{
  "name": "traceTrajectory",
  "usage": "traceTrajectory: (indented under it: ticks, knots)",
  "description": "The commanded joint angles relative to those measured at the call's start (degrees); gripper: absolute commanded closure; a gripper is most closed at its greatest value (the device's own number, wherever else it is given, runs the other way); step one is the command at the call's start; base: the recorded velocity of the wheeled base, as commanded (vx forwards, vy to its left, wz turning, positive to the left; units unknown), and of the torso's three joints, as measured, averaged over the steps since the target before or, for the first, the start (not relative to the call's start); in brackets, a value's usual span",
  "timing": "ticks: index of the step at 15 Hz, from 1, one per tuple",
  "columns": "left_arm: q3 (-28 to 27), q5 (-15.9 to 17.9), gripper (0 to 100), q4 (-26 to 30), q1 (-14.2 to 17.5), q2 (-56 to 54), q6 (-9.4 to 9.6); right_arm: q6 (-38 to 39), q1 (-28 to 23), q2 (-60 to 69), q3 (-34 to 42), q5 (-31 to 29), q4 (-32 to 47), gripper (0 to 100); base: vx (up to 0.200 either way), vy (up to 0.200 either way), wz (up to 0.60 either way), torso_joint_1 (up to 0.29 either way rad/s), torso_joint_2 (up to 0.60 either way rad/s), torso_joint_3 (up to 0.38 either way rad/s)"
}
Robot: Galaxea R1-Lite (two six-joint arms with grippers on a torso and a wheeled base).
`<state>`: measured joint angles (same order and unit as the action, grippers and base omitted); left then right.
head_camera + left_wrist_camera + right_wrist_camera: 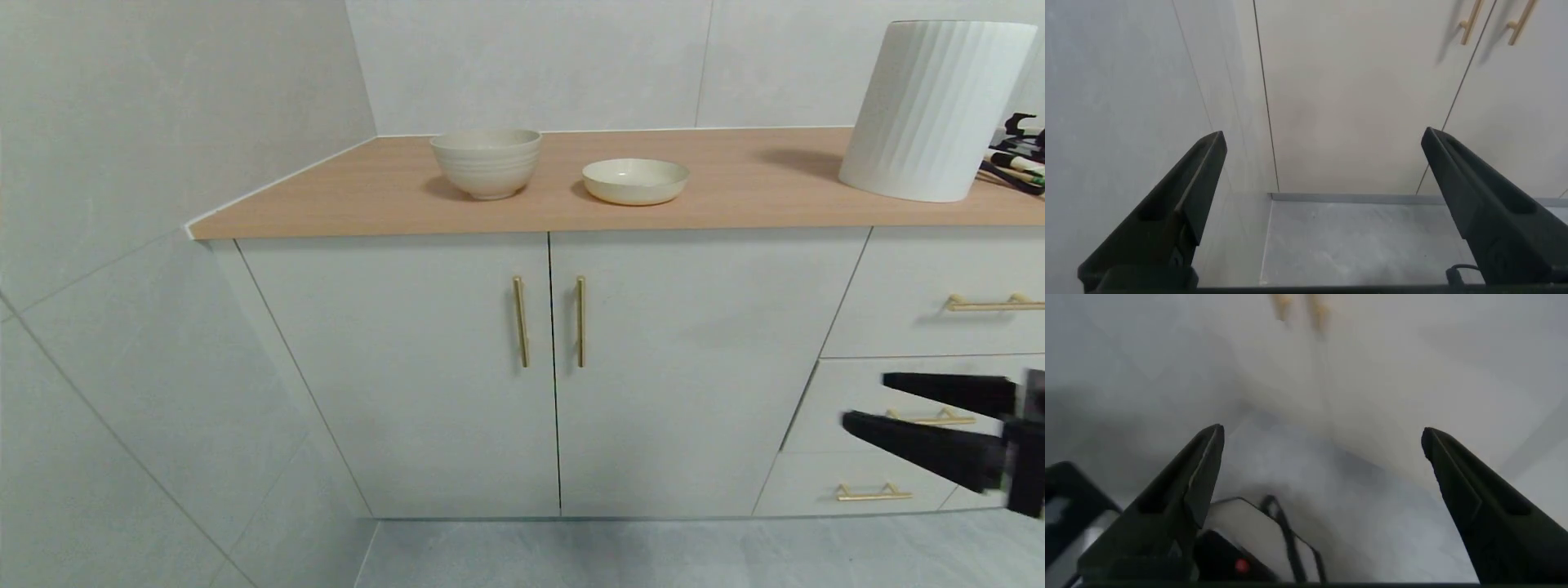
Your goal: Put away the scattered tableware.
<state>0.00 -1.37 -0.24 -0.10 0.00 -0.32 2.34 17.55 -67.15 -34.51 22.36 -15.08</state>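
Head view showed the bowl (486, 162) and the dish (635, 180) standing upright and apart on the counter (735, 200), upper centre of the frame, the bowl left of the dish. Neither was touched. Below them, mid-frame, the two doors (408, 367) were shut, their handles (521, 321) side by side at the seam. That cabinet was likely where the tableware belonged, so a door would need opening first. The right gripper (865, 400) hung at the lower right, before the drawers (922, 294), its jaws wide and empty, at a height that suited a reach for a handle rather than the counter. The left gripper (1323, 139), seen from its own wrist, was likewise wide and empty, facing the cabinet's foot and the floor (1355, 237). A vase (931, 106) stood at the upper right.
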Motion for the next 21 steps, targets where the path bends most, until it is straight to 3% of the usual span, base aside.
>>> traceTrajectory:
  ticks: [1,6,10,13,18,21]
  knots:
    - [0.0,-0.04,0,-0.02,0.01,0.0,-0.03,3.55,10.39,-31.12,-15.15,1.29,-17.7,0,0.0,0.0,0.0,0.0,0.0,0.0]
    - [0.0,-0.04,0,-0.02,0.01,0.0,-0.03,7.42,13.47,-43.86,-28.95,1.2,-20.6,0,0.0,0.0,0.0,0.0,0.0,0.0]
    - [0.0,-0.04,0,-0.02,0.01,0.0,-0.03,9.7,14.35,-49.22,-30.88,0.32,-25.35,0,0.0,0.0,0.0,0.0,0.0,0.0]
    - [0.0,-0.04,0,-0.02,0.01,0.0,-0.03,16.56,14.44,-52.91,-35.27,-1.53,-25.53,0,0.0,0.0,0.0,0.0,0.0,0.0]
    - [0.0,-0.04,0,-0.02,0.01,0.0,-0.03,16.73,14.53,-59.07,-40.99,-8.03,-25.97,0,0.0,0.0,0.0,0.0,0.0,0.0]
    - [0.0,-0.04,0,-0.02,0.01,0.0,-0.03,16.82,14.61,-60.91,-42.74,-8.91,-26.32,0,0.0,0.0,0.0,0.0,0.0,0.0]
